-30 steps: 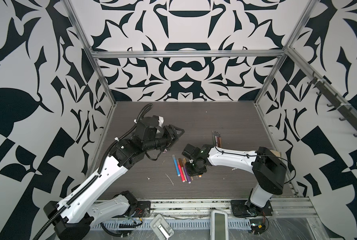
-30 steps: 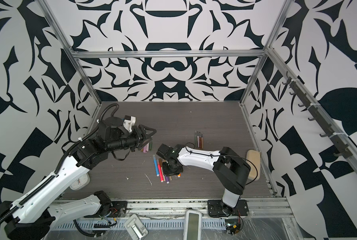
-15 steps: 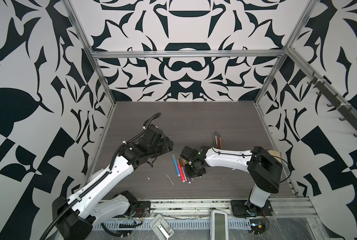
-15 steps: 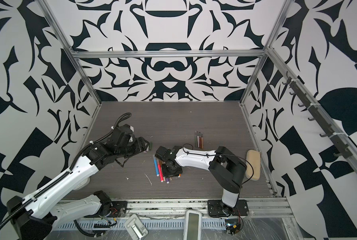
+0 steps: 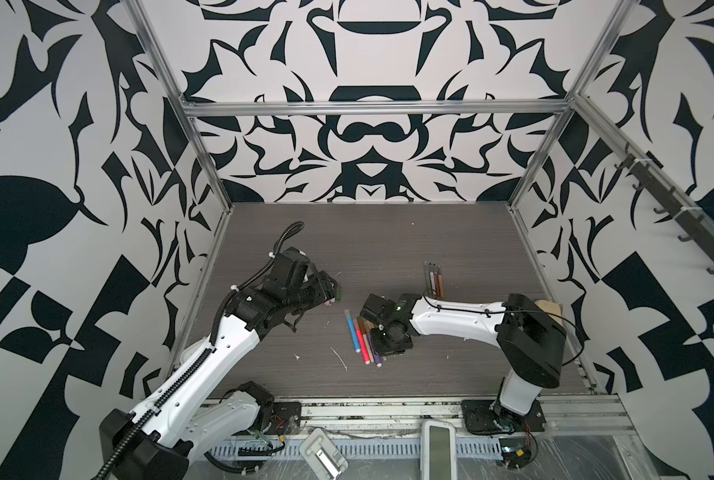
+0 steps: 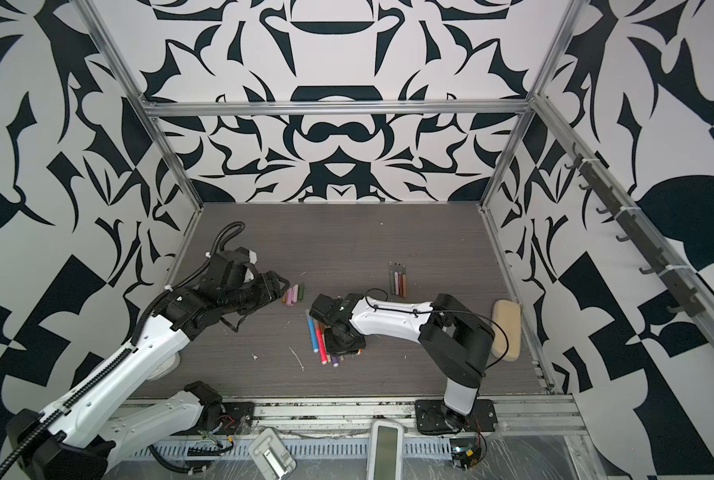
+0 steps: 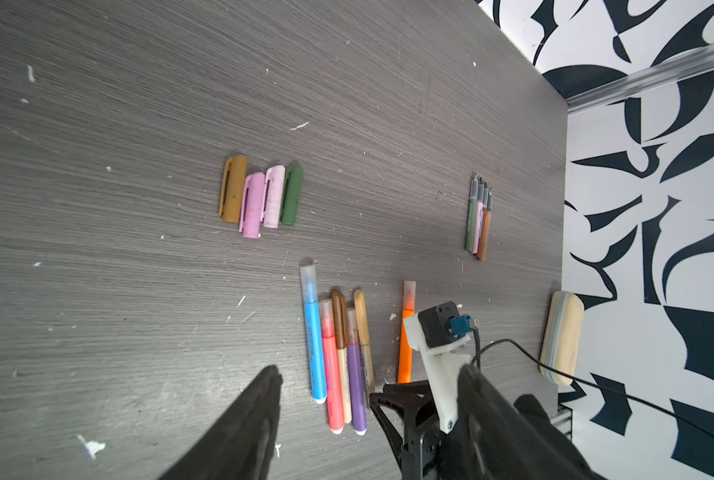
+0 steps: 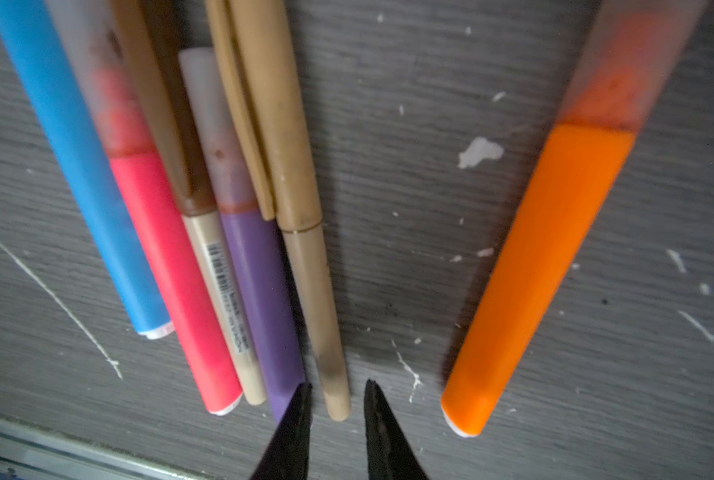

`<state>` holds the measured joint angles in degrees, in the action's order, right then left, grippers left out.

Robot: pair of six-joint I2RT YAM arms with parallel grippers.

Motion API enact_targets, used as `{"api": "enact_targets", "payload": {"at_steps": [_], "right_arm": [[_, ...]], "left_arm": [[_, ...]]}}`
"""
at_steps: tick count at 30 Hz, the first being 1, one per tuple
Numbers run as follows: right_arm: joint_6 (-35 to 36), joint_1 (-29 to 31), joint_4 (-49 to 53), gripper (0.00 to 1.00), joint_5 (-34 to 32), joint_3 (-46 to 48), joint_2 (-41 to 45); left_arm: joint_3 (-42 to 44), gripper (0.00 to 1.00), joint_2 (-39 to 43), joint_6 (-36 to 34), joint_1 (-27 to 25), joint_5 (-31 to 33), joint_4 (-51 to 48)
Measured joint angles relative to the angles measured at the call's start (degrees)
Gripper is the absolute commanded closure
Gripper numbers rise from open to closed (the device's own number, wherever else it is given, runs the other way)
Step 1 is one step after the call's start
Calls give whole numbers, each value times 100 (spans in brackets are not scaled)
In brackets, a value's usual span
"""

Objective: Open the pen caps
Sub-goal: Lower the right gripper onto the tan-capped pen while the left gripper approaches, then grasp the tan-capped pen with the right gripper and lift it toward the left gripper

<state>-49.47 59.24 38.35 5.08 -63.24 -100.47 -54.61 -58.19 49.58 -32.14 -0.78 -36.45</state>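
On the dark wood-grain table [image 5: 388, 237], six capped pens are seen near the middle. A blue pen [image 8: 76, 166], a pink-red pen [image 8: 168, 270], a brown-capped pen [image 8: 218, 282], a purple pen [image 8: 259, 282] and a gold pen [image 8: 301, 232] are laid side by side and touching, while an orange pen [image 8: 546, 270] is set apart from them. Every one of the six is shown with its cap seated on the barrel. The right gripper [image 8: 337, 386] is held low over this cluster with its jaws narrowly parted. The tail end of the gold pen is flanked by the two fingertips [image 8: 297, 415], and a sliver of table is visible on each side, so nothing is pinched. In both top views four loose pen caps [image 6: 293, 294] are placed in a tight row at about 10 o'clock from the cluster. In the left wrist view they are shown as a gold-brown cap [image 7: 232, 189], a pink cap [image 7: 252, 203], a pale pink cap [image 7: 274, 195] and a dark green cap [image 7: 292, 194], each touching the next. The left gripper [image 6: 279, 286] is held just beside that row, at its 9 o'clock, with its jaws spread wide and nothing between them. Four uncapped pens [image 6: 397, 280] are lined up at about 1 o'clock from the cluster, tips toward 12 o'clock. A beige pad [image 6: 506, 328] is laid at 3 o'clock, near the table's right edge.
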Motion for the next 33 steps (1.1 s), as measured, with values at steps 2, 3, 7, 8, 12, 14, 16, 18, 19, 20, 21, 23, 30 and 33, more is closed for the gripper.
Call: {"api": "enact_targets", "payload": {"at_steps": [2,3,7,8,12,14,16,18,19,20,21,23,30,33], "right_arm": [[-13,22,0,73,-2,0,-11],[-15,35,0,73,-2,0,-26],[-42,107,9,73,-31,0,-173],[-57,129,20,73,-44,0,-214],[-111,175,68,77,-120,-2,-256],[-133,177,105,88,-153,-4,-258],[-157,175,151,94,-192,-24,-258],[-155,177,190,99,-219,-48,-258],[-149,179,216,99,-243,-59,-256],[-136,188,269,100,-278,-74,-240],[-118,188,341,100,-308,-96,-225],[-44,188,564,100,-417,-205,-142],[448,177,1025,100,-586,-780,776],[540,175,1001,100,-424,-826,1252]], "left_arm": [[0,30,-4,7,0,-52,2],[0,30,-4,9,0,-68,4],[0,30,-13,44,0,-177,39],[0,30,-22,55,0,-212,61],[0,30,-105,116,0,-365,149],[2,30,-140,140,0,-424,175],[2,30,-144,149,0,-466,190],[9,30,-144,162,0,-522,214],[26,30,-144,166,0,-557,258],[50,30,-146,181,0,-599,291],[70,30,-157,188,0,-636,315],[90,30,-212,214,7,-739,354],[87,31,-907,299,129,-1423,706],[39,31,-1416,315,138,-1788,824]]}}
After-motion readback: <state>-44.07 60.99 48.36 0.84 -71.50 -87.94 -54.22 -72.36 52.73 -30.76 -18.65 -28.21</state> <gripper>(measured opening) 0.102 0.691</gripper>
